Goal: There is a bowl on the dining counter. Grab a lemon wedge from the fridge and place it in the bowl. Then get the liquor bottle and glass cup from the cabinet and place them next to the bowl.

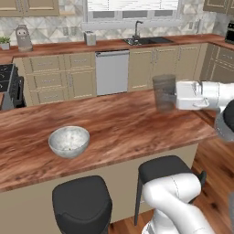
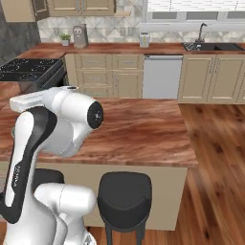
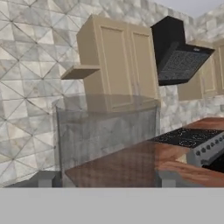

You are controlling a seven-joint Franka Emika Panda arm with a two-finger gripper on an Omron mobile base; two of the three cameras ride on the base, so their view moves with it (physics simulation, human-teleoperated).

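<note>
While the claw (image 1: 165, 93) clamped the glass cup (image 1: 164, 93) betw. its fingers, we saw it above the tabletop (image 1: 128, 121), well right of the bowl (image 1: 69, 141).

We see a big brown wood surface (image 1: 137, 123). A round grey bowl (image 1: 69, 141) sits on it, near the front edge.

Even, bright rendered light, soft shadows, no glare, slightly blurry low-resolution views.
</note>
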